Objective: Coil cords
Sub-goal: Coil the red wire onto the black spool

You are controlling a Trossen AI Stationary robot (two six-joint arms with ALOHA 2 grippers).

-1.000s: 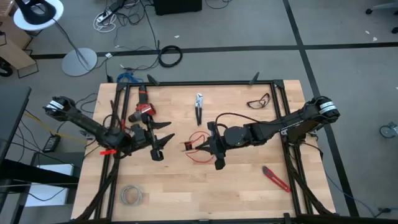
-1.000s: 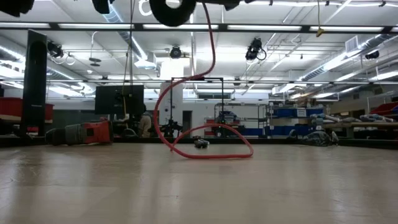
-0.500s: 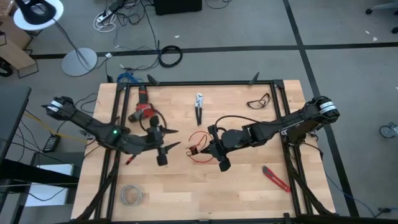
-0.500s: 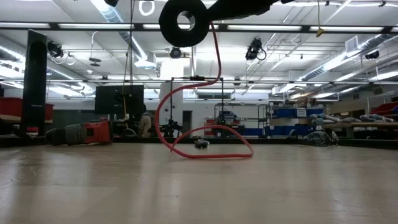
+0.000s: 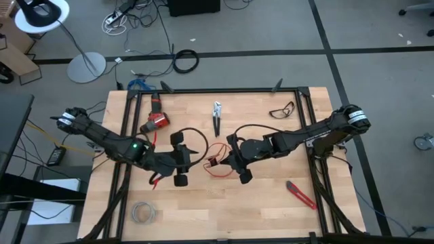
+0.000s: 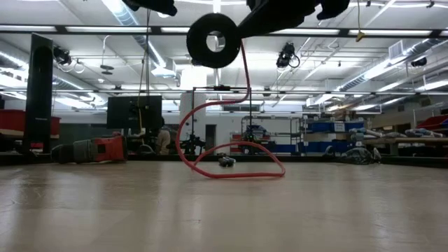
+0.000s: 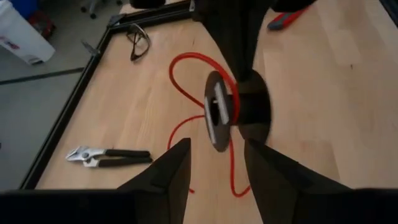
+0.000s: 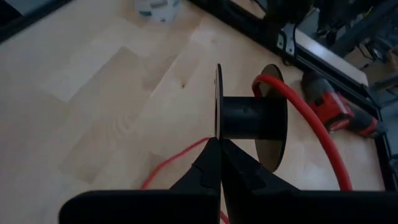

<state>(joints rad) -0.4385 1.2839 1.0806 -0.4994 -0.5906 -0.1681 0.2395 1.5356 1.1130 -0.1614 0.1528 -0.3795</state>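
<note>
**A:** Since the right pincer (image 8: pixel 217 146) is clamped tight on the flange of the black spool (image 8: pixel 249 118), is that why the spool hangs clear above the table (image 5: pixel 271 210)?

**B:** I think so. Lifted like that, its hub is free to take turns. The red wire (image 6: pixel 210 133) drops from the hub to a loose loop lying on the table just below that pincer.

**A:** And the left pincer (image 7: pixel 216 144)?

**B:** Its fingers stand apart and hold nothing. It points at the spool close ahead, probably to catch the wire.

**A:** What else is about?

**B:** Off to one side ahead of the left pincer lie pliers (image 7: pixel 109 155), and farther on are safety glasses (image 7: pixel 138 40). Beyond the right pincer and spool lies a red drill (image 8: pixel 339 109). Nothing lies across the wire. The likelier trouble, I judge, is the loop snagging on a flange.
</note>
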